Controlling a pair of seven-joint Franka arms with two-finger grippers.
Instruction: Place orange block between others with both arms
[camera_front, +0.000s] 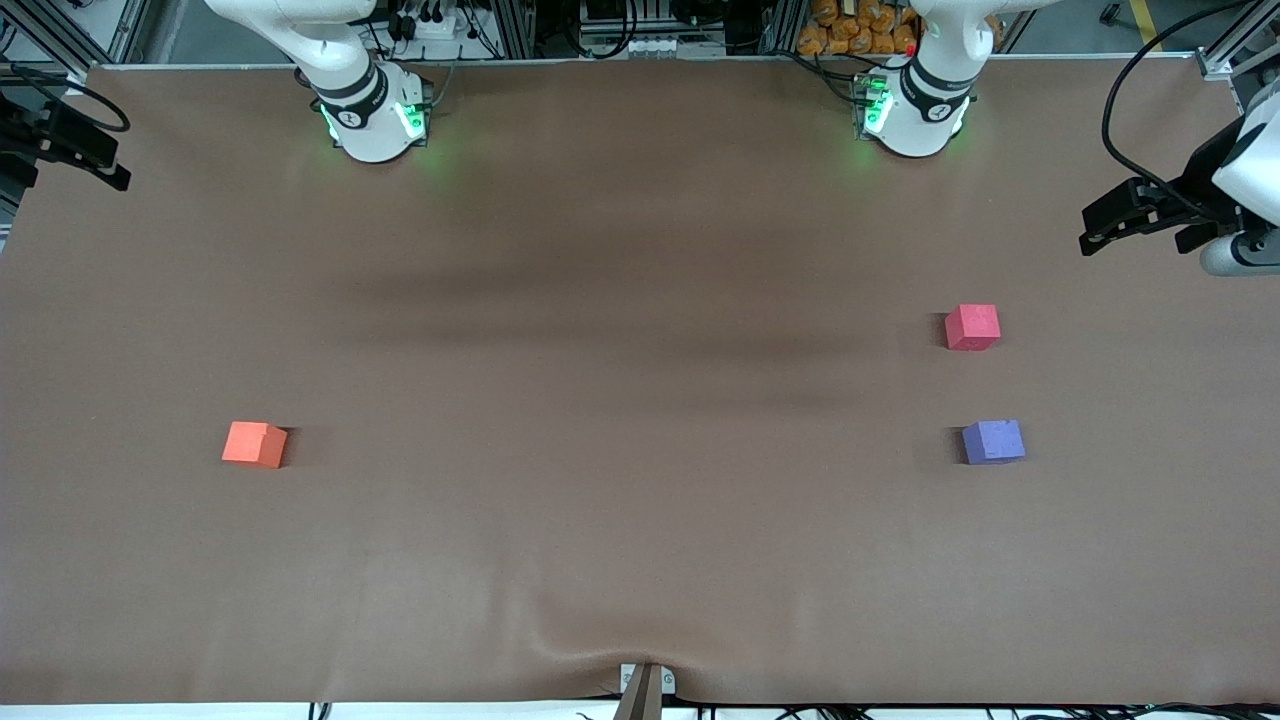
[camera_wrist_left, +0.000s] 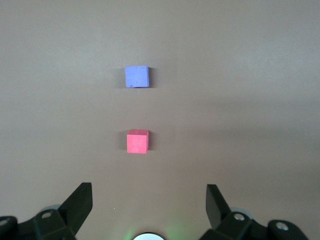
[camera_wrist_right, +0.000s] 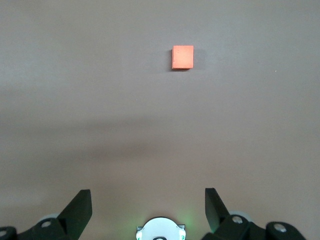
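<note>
Orange block (camera_front: 254, 443), pinkish-red cube (camera_front: 972, 327), purple-blue cube (camera_front: 993, 441)

The orange block (camera_front: 254, 443) lies alone on the table (camera_front: 620, 400) toward the right arm's end, well apart from the two others — both toward the left arm's end. Of that pair, one cube (camera_front: 972, 327) lies farther from the front camera and the second cube (camera_front: 993, 441) nearer, with a bare gap between them — the block sits about level with the nearer one.
</note>
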